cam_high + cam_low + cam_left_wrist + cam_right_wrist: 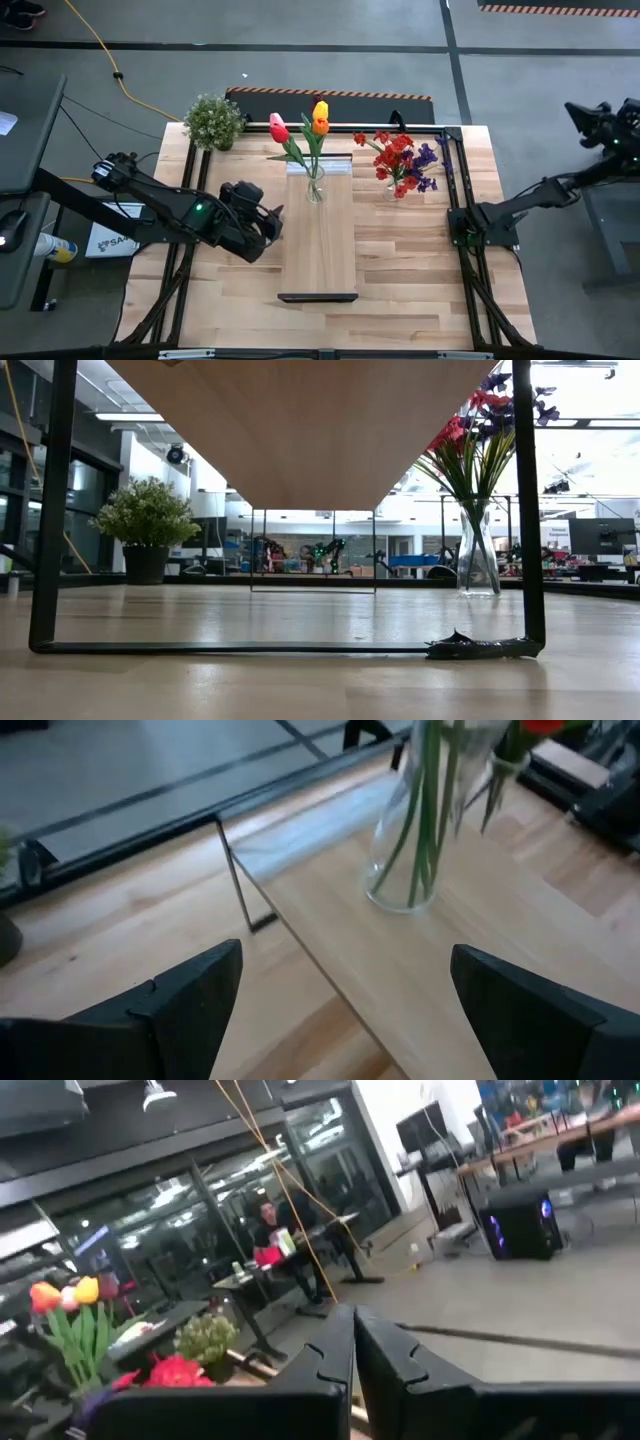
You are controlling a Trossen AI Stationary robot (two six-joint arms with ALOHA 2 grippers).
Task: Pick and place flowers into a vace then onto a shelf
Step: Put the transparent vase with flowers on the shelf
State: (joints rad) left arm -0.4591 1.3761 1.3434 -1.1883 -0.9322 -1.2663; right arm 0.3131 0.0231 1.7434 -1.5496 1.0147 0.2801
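Upright, pink, yellow and orange tulips [305,125] in seemingly clear vase [315,186] on shelf [320,250], left gripper [272,222] released, right gripper [354,1342] clenched.

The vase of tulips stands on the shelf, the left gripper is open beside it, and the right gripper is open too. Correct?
Not quite: the right gripper is shut, as the right wrist view shows. The vase of tulips does stand on the shelf, with the left gripper open beside it.

Cut off and hidden

In the left wrist view, the clear glass vase [408,840] loses its top; yellow, orange and pink tulip blooms unseen.
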